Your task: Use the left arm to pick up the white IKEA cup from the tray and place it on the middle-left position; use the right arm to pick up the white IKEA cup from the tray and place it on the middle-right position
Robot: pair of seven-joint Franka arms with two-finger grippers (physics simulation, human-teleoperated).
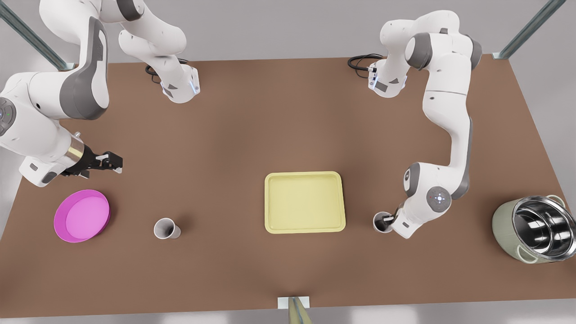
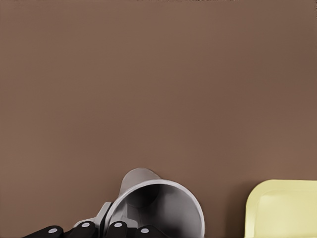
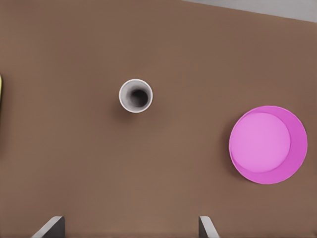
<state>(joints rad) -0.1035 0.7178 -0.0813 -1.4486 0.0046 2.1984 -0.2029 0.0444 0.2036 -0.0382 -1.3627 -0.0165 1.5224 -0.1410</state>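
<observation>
The left gripper is low on the counter's front part, on the front view's right, and its black fingers are closed on the rim of a small white plastic cup, one finger inside it. This cup stands upright on the brown counter, just beside the short side of the pale yellow rectangular tray, apart from it. No cup is in the tray.

The right gripper hangs above the counter on the front view's left, and its grey fingers are spread wide with nothing between them. Below and in front of these fingers, a second small white cup stands upright alone on the bare counter, well apart from the tray. A round magenta dish lies near these fingers, on their outer side, farther from the tray than the cup.

Far beyond the left gripper, near the counter's edge, a pale green pot with shiny steel inside stands upright
</observation>
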